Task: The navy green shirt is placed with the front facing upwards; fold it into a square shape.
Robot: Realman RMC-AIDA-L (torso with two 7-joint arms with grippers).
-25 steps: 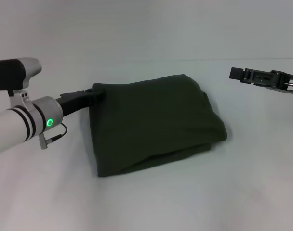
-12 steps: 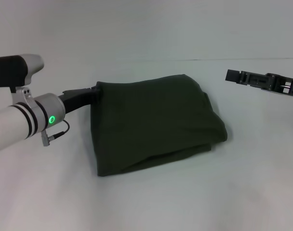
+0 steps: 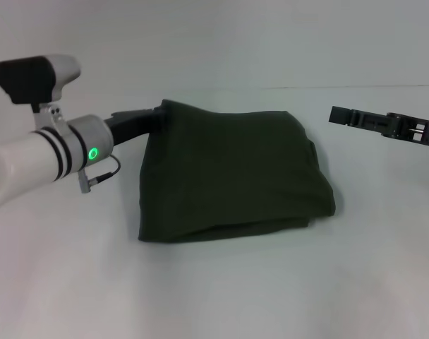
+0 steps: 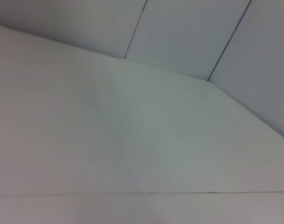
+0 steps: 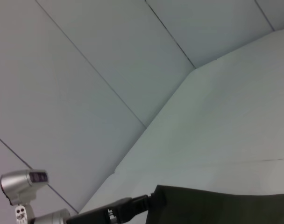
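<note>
Head view: navy green shirt (image 3: 232, 173) folded into a thick, roughly square bundle, lying on the white counter (image 3: 221, 289) between the two hands. No lettering or labels showing, only plain dark cloth, with layered edges stacked along the near side. Far-left corner raised off the counter, pinched by the left hand (image 3: 160, 113), clenched on the cloth there, fingertips buried in the fabric. Rest of the bundle spreading away from that hand toward the right and toward the robot, sagging down to the counter. White forearm with black bands and a lit green ring (image 3: 93, 153) reaching in from the left behind that hand, a grey-and-black camera housing (image 3: 38, 76) perched on top.

Right hand (image 3: 341, 115) well apart from the shirt, off its far-right corner, hovering above the counter, touching nothing. Fingers seen edge-on as one flat dark bar; open or closed, cannot tell.

Right wrist view: top edge of the shirt (image 5: 226, 205) with the left hand (image 5: 149, 203) gripping its corner, counter and panelled wall (image 5: 86, 70) behind. Left wrist view: only bare counter and wall panels (image 4: 188, 32), shirt out of sight.

Nothing lying between either hand and the bundle.
</note>
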